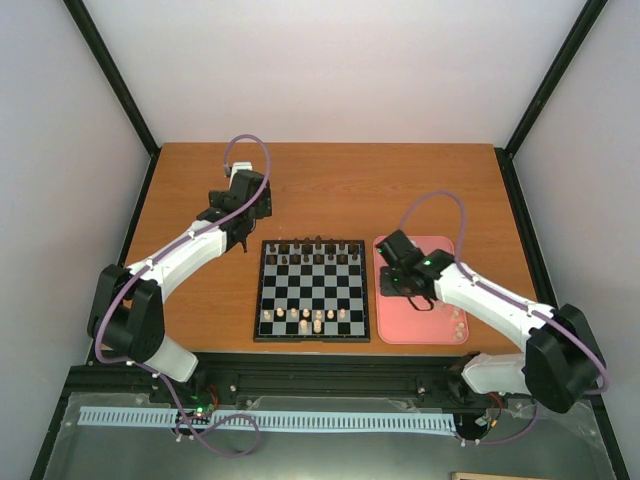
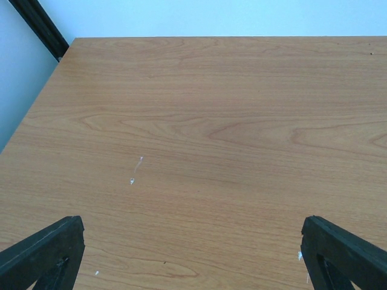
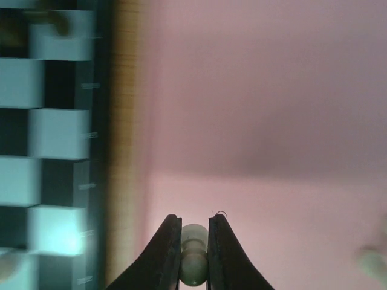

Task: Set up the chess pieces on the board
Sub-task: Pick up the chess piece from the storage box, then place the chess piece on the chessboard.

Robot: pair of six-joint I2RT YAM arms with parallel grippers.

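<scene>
From above, the small black-and-white checked chessboard [image 1: 312,290] lies on the brown wooden table [image 1: 330,180]. Pale cream chess pieces [image 1: 303,318] stand on its near rows and dark brown pieces [image 1: 310,250] on its far rows. The right gripper [image 1: 392,283] hangs over the pink rectangular tray [image 1: 440,330] just right of the board. The left gripper [image 1: 240,238] is beyond the board's far-left corner.

In the left wrist view, the left gripper [image 2: 192,232] is spread wide over bare tabletop [image 2: 205,121].

In the right wrist view, the right gripper [image 3: 195,226] pinches one cream chess piece [image 3: 194,257] between its fingers [image 3: 169,254], above the tray [image 3: 272,121], with the board [image 3: 54,133] to the left.
</scene>
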